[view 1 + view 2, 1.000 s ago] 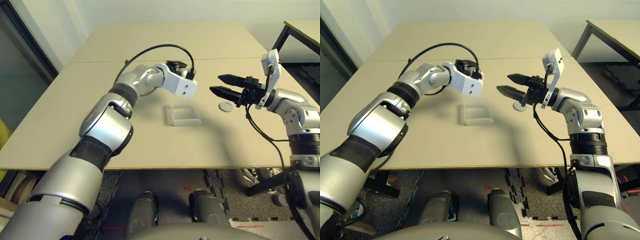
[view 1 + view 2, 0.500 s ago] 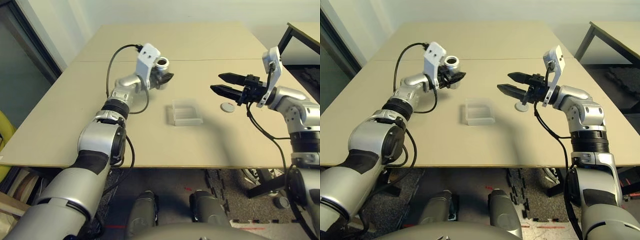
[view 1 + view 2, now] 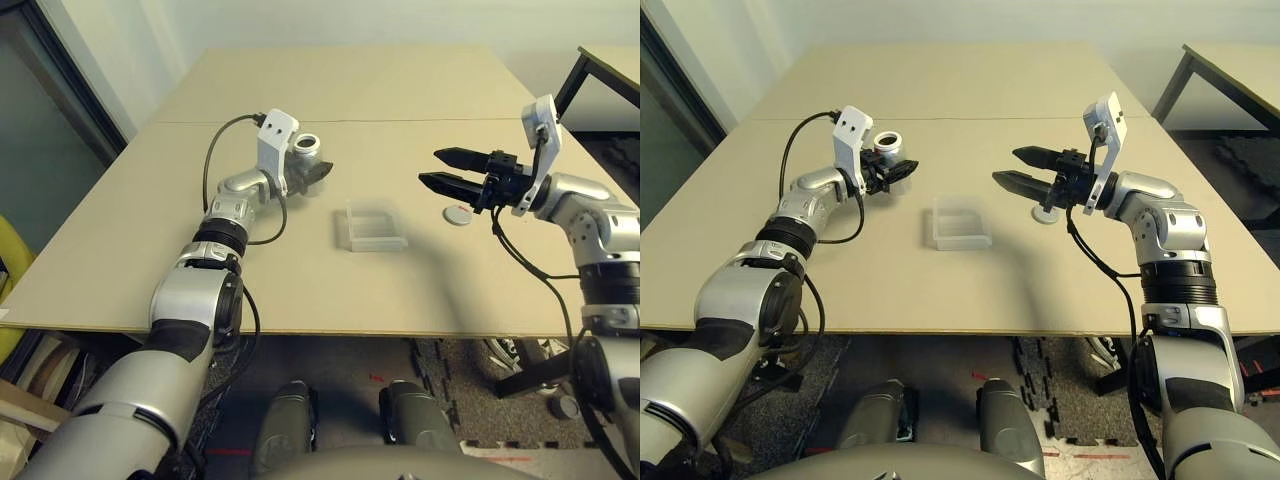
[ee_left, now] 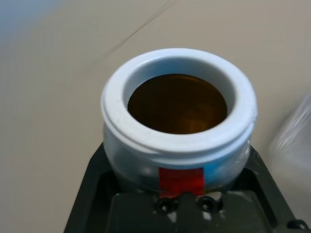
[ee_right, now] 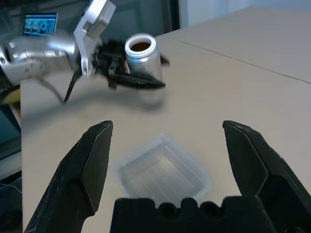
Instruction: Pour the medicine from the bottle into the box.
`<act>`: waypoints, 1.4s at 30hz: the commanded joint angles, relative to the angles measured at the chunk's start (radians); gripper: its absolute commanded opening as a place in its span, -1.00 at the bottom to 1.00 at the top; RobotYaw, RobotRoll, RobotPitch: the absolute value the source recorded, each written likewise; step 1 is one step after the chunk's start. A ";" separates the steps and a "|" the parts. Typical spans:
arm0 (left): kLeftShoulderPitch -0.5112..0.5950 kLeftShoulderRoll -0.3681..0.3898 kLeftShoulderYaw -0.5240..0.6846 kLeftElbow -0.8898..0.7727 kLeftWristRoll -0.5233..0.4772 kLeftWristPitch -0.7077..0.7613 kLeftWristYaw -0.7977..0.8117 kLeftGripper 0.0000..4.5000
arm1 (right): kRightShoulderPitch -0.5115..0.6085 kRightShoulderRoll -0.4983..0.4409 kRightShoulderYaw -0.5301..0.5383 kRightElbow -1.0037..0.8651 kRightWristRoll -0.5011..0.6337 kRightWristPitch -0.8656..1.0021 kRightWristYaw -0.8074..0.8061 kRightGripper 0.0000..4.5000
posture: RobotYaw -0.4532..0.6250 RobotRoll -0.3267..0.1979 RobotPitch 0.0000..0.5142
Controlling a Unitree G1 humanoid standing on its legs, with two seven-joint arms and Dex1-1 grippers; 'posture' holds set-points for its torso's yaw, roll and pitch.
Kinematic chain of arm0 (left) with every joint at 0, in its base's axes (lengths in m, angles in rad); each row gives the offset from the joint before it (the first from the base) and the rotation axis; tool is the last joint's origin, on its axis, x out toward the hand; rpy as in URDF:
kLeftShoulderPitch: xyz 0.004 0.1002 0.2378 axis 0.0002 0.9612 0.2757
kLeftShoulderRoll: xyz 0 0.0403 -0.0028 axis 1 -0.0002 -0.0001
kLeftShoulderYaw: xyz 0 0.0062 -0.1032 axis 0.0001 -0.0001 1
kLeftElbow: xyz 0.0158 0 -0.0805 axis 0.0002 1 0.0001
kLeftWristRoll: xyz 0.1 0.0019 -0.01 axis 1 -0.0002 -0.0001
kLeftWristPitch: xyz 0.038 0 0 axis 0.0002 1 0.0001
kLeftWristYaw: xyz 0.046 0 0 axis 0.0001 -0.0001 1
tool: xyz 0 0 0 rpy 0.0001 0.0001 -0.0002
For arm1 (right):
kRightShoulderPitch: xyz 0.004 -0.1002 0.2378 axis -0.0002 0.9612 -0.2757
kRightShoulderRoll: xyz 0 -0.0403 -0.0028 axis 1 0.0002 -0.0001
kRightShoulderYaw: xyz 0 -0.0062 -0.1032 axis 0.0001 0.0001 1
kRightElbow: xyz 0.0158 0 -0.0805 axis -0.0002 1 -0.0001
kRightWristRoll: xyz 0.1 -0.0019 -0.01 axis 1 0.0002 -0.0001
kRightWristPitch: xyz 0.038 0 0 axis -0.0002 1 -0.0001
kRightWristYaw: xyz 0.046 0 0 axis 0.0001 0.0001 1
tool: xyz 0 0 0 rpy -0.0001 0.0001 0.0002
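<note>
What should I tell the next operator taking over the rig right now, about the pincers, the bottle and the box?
Left pincer: shut on the small silvery-grey cylindrical bottle with white rim and red label patch, held upright and uncapped above the table, to the left of the box.
Right pincer: open, empty, hovering over the flat grey round cap.
Shallow clear plastic square box: on the beige table between both arms.
Done: bottle opened and in hand.
Left: the box is still empty; tip the bottle over it.

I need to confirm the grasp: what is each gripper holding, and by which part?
Left gripper clamps the small silvery-grey bottle by its lower body, open mouth up. Right gripper is open, holding nothing.
</note>
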 commanded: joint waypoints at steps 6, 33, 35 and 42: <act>-0.294 -0.109 -0.740 0.095 0.808 -0.255 0.576 0.15 | -0.013 0.016 0.020 0.016 -0.009 -0.012 0.003 1.00 | -0.25 0.25 -1.00; -0.258 -0.160 -0.559 0.201 0.598 -0.320 0.419 0.15 | 0.029 0.008 -0.019 -0.033 0.018 0.008 -0.030 1.00 | -0.27 0.25 -1.00; -0.233 -0.154 -0.438 0.194 0.474 -0.310 0.318 0.15 | 0.024 0.002 -0.020 -0.021 0.014 0.004 -0.029 1.00 | -0.26 0.25 -1.00; -0.138 -0.124 -0.086 0.138 0.115 -0.191 0.036 0.15 | 0.000 -0.016 -0.022 0.049 -0.005 -0.024 -0.029 1.00 | -0.22 0.25 -1.00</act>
